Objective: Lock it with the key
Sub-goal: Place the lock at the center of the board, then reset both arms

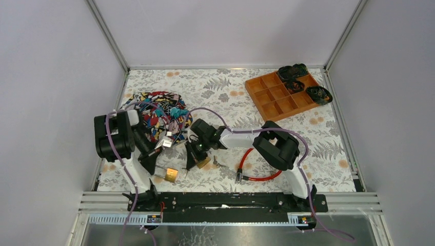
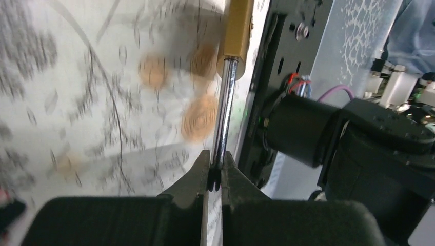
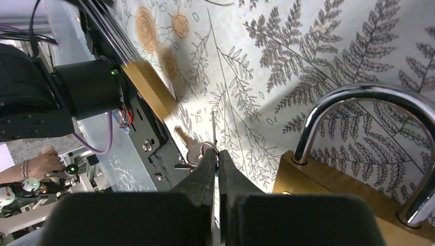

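My left gripper (image 1: 155, 165) is shut on the steel shackle (image 2: 224, 113) of a brass padlock (image 1: 170, 175), whose body (image 2: 237, 28) lies just beyond the fingertips near the table's front edge. My right gripper (image 1: 191, 164) is shut on a key (image 3: 214, 128), seen edge-on, with its key ring (image 3: 208, 148) and a second key (image 3: 187, 149) hanging at the fingertips. A second brass padlock (image 3: 328, 179) with a raised shackle lies right beside the right gripper, and it also shows in the top view (image 1: 204, 163). The two grippers are close together but apart.
Loose keys (image 1: 220, 165) and a red cable lock (image 1: 256, 171) lie right of the right gripper. A colourful cloth (image 1: 156, 110) lies behind the left arm. An orange compartment tray (image 1: 279, 95) stands at the back right. The black base rail (image 1: 225, 201) runs along the front edge.
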`<state>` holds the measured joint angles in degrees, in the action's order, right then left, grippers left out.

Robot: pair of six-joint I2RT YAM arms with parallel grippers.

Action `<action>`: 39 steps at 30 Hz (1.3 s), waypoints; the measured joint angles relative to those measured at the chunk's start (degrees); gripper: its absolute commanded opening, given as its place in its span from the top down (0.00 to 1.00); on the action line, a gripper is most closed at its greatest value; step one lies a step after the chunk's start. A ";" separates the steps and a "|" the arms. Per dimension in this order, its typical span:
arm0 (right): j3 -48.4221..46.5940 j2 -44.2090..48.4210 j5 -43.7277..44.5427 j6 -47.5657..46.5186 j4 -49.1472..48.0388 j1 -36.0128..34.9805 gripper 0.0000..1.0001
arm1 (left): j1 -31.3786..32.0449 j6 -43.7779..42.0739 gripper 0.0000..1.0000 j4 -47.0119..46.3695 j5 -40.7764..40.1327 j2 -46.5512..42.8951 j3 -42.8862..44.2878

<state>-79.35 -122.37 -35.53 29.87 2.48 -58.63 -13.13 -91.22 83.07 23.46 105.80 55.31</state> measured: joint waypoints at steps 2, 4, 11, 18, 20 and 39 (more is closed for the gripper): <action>0.00 -0.26 0.00 -0.09 1.11 -0.11 1.00 | -3.87 0.02 1.00 0.81 -3.06 1.33 0.85; -0.24 -0.46 0.00 -0.44 2.23 -0.26 1.00 | -6.69 0.09 1.00 1.33 -5.73 2.16 1.66; -6.82 -5.14 -0.79 -2.95 5.77 -1.97 0.92 | -8.13 3.96 0.55 -2.51 -6.86 4.00 4.13; -9.60 -6.27 -0.81 -5.70 9.01 -3.30 0.61 | -8.61 7.41 0.35 -7.34 -2.99 0.28 5.84; -10.82 -5.97 0.44 -6.86 10.95 -3.30 0.52 | -8.74 8.55 0.31 -10.67 -1.27 -1.46 7.19; 6.95 41.70 17.99 -14.01 14.75 28.28 0.00 | -5.90 40.17 0.01 -43.10 19.65 -32.11 2.82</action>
<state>-72.40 -80.66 -17.54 15.86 17.23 -30.35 -19.03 -51.05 39.97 43.11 73.69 58.13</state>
